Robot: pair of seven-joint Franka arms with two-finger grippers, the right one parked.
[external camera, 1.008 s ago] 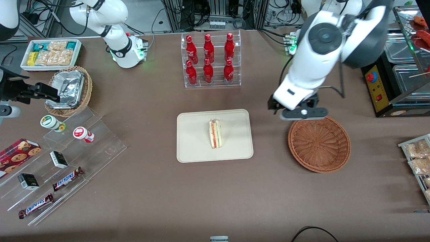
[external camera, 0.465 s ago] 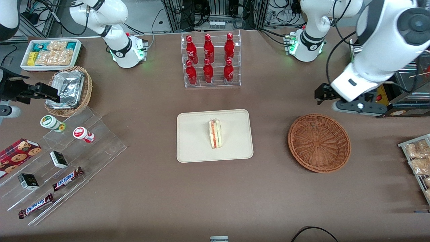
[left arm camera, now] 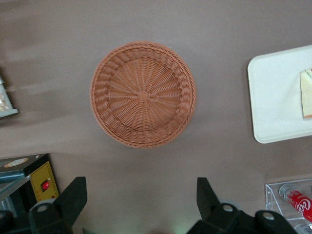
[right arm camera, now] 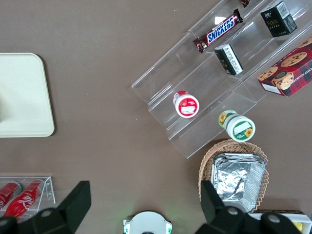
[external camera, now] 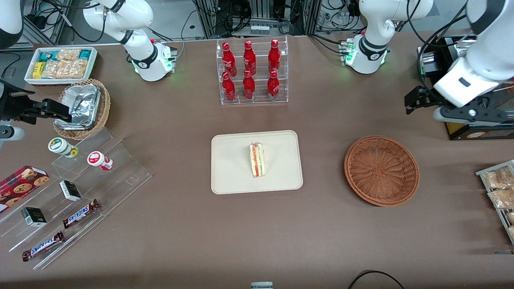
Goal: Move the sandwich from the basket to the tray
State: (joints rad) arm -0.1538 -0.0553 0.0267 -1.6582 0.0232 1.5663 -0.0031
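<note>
Evidently the job is done, by my reading. Nearest the front camera among the task's things, the basket (external camera: 381, 170) sits on the table toward the working arm's end, its woven bowl holding nothing; the wrist view shows the same bare weave (left arm camera: 143, 94). Beside it, near the table's middle, the tray (external camera: 233, 176) carries the sandwich (external camera: 257, 159), lying flat about midway between the tray's edges, filling edge up. Farther from the camera, the left gripper (external camera: 415, 100) hangs above the table's edge at the working arm's end, well apart from both, its fingers (left arm camera: 73, 195) spread wide and gripping nothing. No step appears left to do.
</note>
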